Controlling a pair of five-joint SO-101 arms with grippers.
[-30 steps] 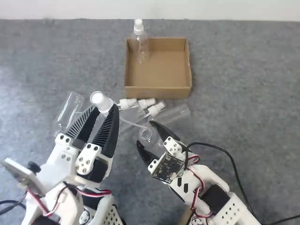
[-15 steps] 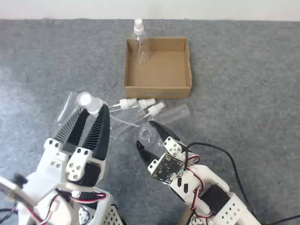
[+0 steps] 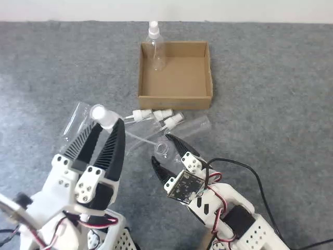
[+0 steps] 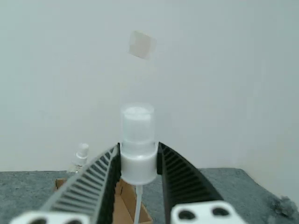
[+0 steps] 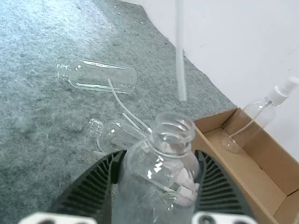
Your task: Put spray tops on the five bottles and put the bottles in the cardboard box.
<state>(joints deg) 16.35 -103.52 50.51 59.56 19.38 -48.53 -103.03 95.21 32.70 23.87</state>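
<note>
My left gripper (image 3: 108, 123) is shut on a white spray top (image 3: 100, 114), held up off the carpet; its thin dip tube (image 3: 138, 136) slants down toward the right arm. In the left wrist view the spray top (image 4: 138, 149) sits upright between the fingers of the left gripper (image 4: 138, 156). My right gripper (image 3: 163, 150) is shut on an upright clear bottle (image 5: 159, 172) with an open neck. The dip tube (image 5: 180, 56) hangs just above and behind that neck. The cardboard box (image 3: 175, 96) holds one capped bottle (image 3: 155, 49) in its far left corner.
Three loose spray tops (image 3: 156, 115) lie in front of the box. Empty clear bottles lie on the grey carpet: one at the left (image 3: 75, 122), one right of the spray tops (image 3: 199, 126). Two lying bottles (image 5: 98, 74) (image 5: 110, 133) appear in the right wrist view.
My left gripper carried the spray top leftward, then drifted slightly back to the right. The right arm and its bottle have stayed still.
</note>
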